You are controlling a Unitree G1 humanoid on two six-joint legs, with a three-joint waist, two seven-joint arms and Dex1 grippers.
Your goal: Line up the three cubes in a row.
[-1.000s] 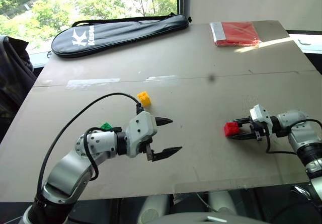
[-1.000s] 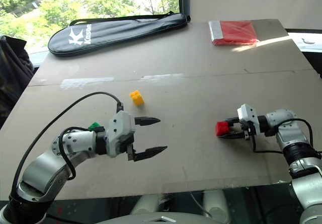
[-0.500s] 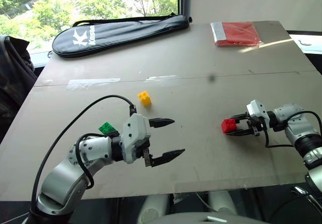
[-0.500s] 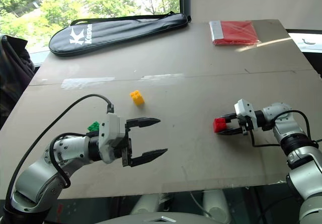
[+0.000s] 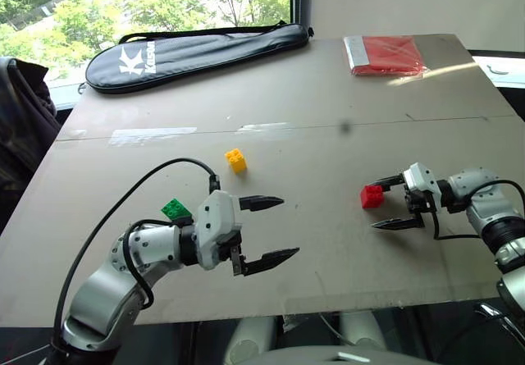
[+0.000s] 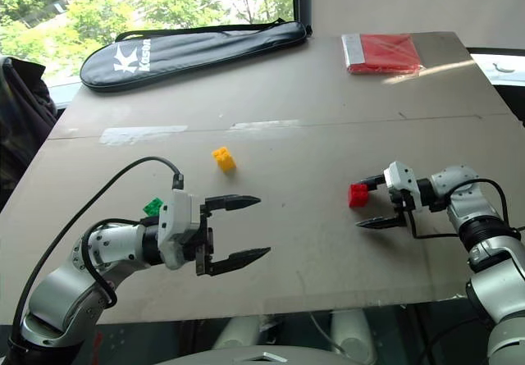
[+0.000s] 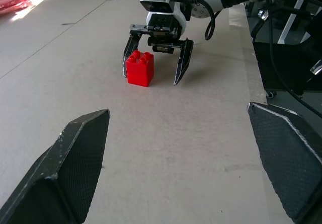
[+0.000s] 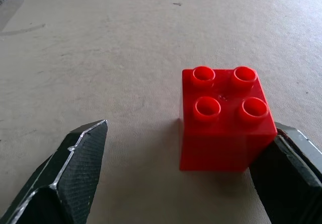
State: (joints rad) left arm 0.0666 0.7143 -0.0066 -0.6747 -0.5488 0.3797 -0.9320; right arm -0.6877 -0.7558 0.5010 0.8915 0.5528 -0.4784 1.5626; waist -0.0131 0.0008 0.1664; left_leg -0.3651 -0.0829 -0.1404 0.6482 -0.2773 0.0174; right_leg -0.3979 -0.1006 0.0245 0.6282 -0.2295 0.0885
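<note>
The red cube (image 5: 372, 196) rests on the table, studs up, between the spread fingers of my right gripper (image 5: 378, 205). This gripper is open, and the cube lies against its far finger (image 8: 294, 176), with a wide gap to the other finger (image 8: 70, 176). The yellow cube (image 5: 236, 160) stands alone near the table's middle. The green cube (image 5: 175, 210) lies just behind my left wrist. My left gripper (image 5: 289, 228) hovers open and empty, pointing across the table at the red cube (image 7: 140, 69) and the right gripper (image 7: 151, 79).
A black racket bag (image 5: 197, 49) lies along the far left edge. A flat red packet (image 5: 385, 53) sits at the far right corner. A dark bundle of cloth (image 5: 16, 119) hangs off the table's left side. The table's near edge (image 5: 328, 309) is just below both arms.
My right gripper has opened and let go of the red cube, which now stands on the table. The left gripper stays open in about the same place.
</note>
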